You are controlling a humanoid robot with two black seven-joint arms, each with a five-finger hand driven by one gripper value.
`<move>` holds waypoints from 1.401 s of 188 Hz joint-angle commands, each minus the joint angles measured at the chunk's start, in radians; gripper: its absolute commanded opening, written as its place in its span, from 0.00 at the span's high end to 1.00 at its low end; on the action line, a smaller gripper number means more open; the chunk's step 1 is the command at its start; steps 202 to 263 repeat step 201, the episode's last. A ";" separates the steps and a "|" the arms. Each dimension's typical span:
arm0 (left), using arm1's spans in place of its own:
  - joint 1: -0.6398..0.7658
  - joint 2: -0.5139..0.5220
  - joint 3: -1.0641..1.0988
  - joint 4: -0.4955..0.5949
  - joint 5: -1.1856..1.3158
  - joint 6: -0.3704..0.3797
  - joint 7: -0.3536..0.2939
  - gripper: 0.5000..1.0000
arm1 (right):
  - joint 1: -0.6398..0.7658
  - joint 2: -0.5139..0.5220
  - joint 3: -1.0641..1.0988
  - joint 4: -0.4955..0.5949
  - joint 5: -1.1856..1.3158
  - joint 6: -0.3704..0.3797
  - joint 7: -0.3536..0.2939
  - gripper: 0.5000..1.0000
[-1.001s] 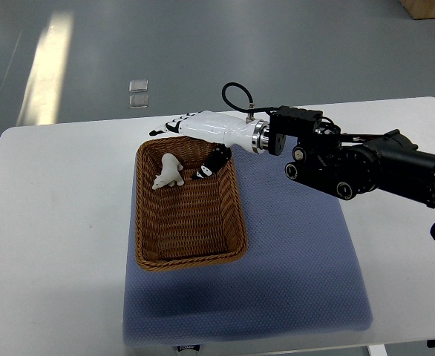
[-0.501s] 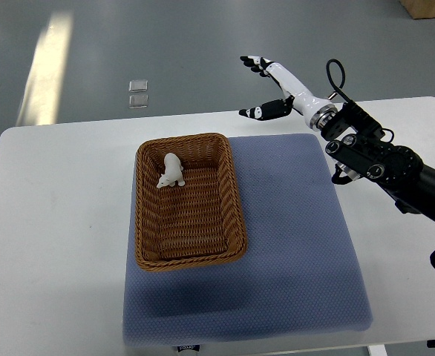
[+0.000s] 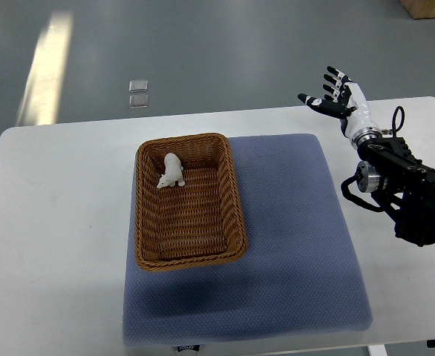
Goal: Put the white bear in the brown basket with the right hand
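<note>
A small white bear (image 3: 171, 171) lies in the upper left corner of the brown basket (image 3: 229, 200) at frame centre, while the right hand (image 3: 335, 95), fingers spread and empty, hangs upper right, best drawn clear without brushing the surface (image 3: 61, 222).

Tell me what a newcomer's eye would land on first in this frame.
Probably the brown basket on the blue mat in the middle of the white table, with the white bear lying in its far left corner. Next, the right hand raised over the table's far right edge, fingers spread and holding nothing, well clear of the basket.
</note>
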 commanded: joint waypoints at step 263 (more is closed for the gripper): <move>-0.003 0.000 0.000 0.000 -0.001 0.000 0.000 0.00 | -0.129 0.003 0.181 0.006 0.125 0.415 0.012 0.15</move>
